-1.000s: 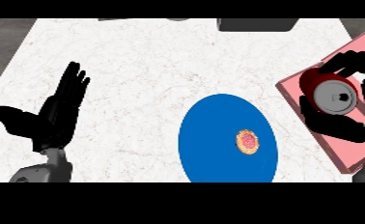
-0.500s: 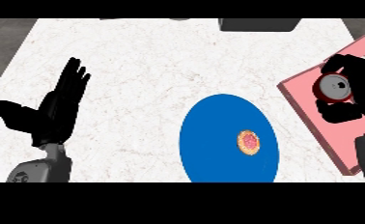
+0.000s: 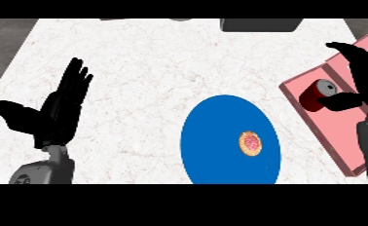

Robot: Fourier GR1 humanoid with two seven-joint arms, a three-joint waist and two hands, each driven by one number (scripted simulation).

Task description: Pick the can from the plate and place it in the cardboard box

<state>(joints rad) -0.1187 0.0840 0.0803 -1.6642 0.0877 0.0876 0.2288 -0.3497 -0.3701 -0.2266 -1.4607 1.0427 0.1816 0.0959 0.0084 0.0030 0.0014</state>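
Although the can (image 3: 317, 96) already sits inside the pink cardboard box (image 3: 332, 128) — well apart from the blue plate (image 3: 215, 142) — it should handle as a light, stiff, smooth cylinder, apt to slip or roll. The red side wall, not the silver end, is the place to hold it. The right robot hand (image 3: 348, 102) arches over it, fingers spread wide, thumb perhaps touching. The left robot hand (image 3: 61, 108) rests open at the surface's (image 3: 158, 59) left.

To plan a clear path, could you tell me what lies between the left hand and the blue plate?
In the head view, only bare white counter lies between the left hand and the blue plate.
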